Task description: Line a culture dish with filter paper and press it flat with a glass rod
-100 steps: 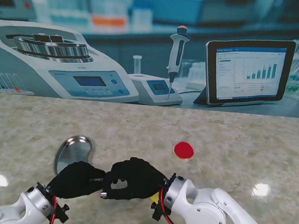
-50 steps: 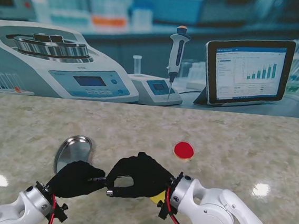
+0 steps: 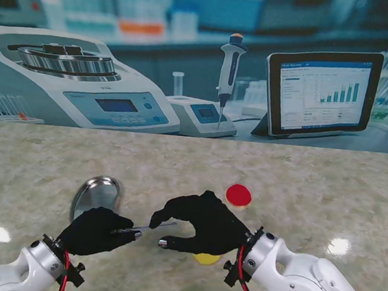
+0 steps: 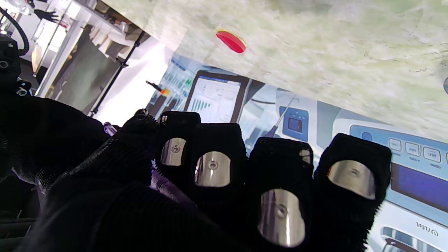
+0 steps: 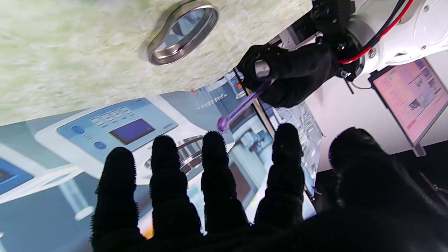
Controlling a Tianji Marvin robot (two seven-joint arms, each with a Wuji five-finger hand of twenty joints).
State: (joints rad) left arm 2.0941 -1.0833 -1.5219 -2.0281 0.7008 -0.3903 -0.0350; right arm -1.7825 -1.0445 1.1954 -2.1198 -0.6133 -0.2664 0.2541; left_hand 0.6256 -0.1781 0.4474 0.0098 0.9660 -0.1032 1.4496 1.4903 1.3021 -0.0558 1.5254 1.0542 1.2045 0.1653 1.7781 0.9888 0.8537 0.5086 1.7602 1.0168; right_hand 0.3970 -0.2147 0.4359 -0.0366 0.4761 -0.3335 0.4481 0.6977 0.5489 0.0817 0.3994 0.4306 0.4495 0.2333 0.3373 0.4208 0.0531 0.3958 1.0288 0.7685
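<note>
The glass rod (image 3: 153, 225) is clamped in the left hand (image 3: 96, 231), its free tip poking out toward the right hand (image 3: 204, 222), whose fingers (image 5: 217, 164) are apart and hold nothing. This looks like the rod-handling step; next the rod must reach the dish (image 3: 95, 194); a steel kidney-shaped tray sits on the counter (image 3: 313, 191) just beyond the left fingers. A red disc (image 3: 239, 194) lies past the right fingers, a yellow one (image 3: 205, 259) under that hand; neither blocks the way
</note>
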